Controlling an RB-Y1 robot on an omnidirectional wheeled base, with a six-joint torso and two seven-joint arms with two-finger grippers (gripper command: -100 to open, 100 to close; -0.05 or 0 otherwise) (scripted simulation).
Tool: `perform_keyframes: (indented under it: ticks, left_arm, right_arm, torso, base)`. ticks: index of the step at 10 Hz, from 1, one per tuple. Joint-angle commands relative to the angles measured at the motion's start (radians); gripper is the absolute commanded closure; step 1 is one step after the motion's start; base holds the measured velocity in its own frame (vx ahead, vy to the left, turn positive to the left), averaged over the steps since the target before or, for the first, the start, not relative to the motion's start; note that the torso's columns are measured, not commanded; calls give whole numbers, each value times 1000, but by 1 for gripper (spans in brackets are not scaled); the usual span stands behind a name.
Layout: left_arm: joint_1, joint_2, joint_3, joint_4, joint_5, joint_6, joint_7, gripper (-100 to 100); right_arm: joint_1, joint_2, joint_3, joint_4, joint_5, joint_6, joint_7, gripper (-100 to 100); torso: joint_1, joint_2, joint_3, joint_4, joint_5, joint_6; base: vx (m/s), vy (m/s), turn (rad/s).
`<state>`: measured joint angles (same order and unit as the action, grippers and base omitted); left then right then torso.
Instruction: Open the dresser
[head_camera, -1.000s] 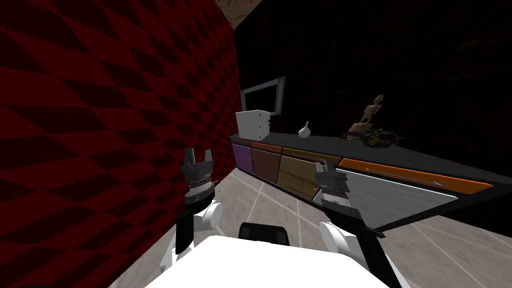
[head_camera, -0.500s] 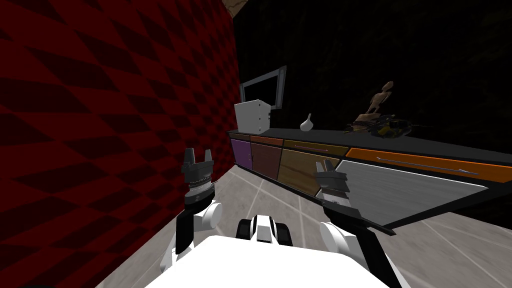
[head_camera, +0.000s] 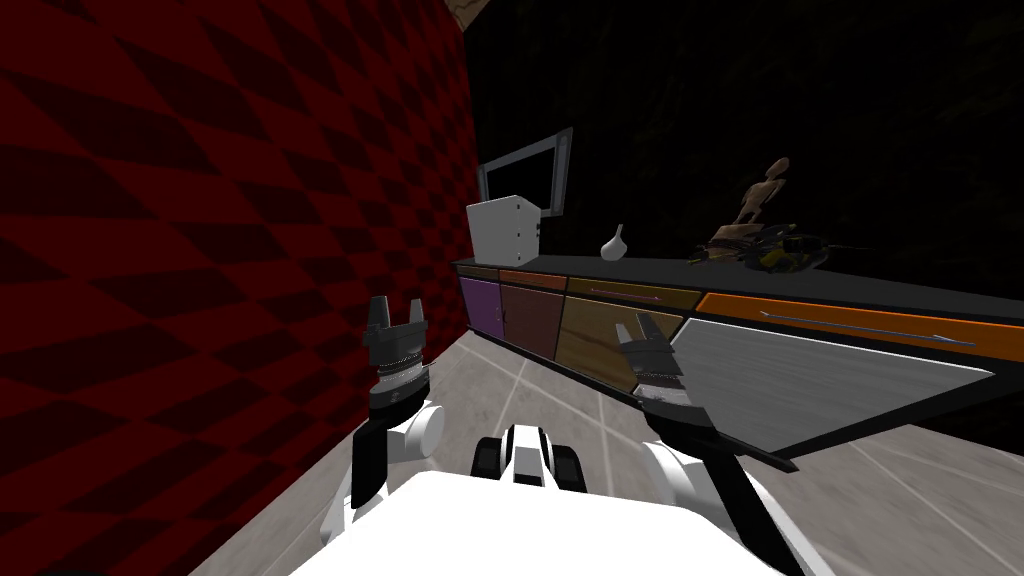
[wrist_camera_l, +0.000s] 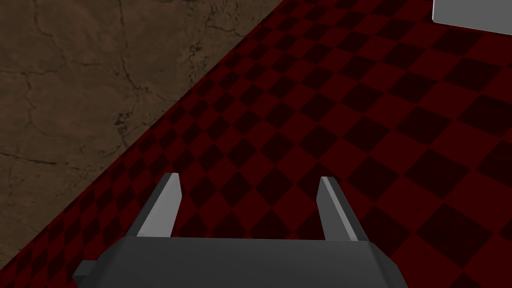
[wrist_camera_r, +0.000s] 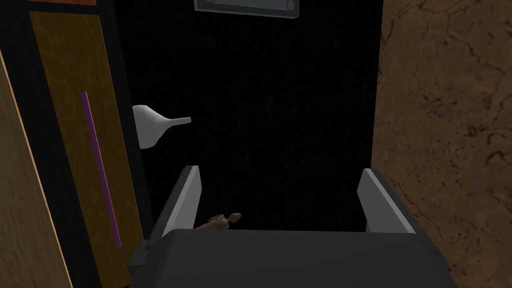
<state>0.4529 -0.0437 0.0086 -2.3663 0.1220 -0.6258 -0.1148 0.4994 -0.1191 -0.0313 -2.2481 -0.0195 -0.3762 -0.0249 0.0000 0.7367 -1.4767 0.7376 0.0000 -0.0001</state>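
The dresser (head_camera: 585, 335) runs along the dark wall ahead and to my right, every coloured front on it shut. Over the last second my body has lowered and leaned, so the dresser lies flatter across the head view. In the last half second my right gripper (head_camera: 635, 326) has tipped over toward the yellow-brown fronts, beside the big grey panel (head_camera: 800, 385). Its fingers (wrist_camera_r: 192, 195) are spread wide with nothing between them. In the right wrist view the purple handle (wrist_camera_r: 100, 170) on the yellow-brown drawer (wrist_camera_r: 75, 100) lies off to one side of the gripper, not inside the gap. The white vase (wrist_camera_r: 150, 125) stands above that drawer toward the dresser top's back edge, with the white box (head_camera: 505, 235) at the top's left end. I read this as the start of the reach: the wrist is lining up, but no handle is touched yet and the hand must slide sideways onto that bar. My left gripper (head_camera: 396, 305) has not moved; it stays raised by the red chequered wall (head_camera: 200, 250), fingers (wrist_camera_l: 167, 200) apart and empty.
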Motion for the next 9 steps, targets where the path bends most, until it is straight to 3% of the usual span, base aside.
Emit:
perform_keyframes:
  ticks: [1, 9]
  left_arm:
    - [0, 0, 0, 0, 0, 0, 0, 0]
    - [0, 0, 0, 0, 0, 0, 0, 0]
  right_arm:
    - [-23, -40, 22, 11, 80, 15, 44, -100]
    - [-77, -84, 56, 37, 275, 39, 125, -100]
  torso:
    - [0, 1, 0, 0, 0, 0]
    - [1, 1, 1, 0, 0, 0]
  base:
    - [63, 12, -25]
    - [50, 5, -20]
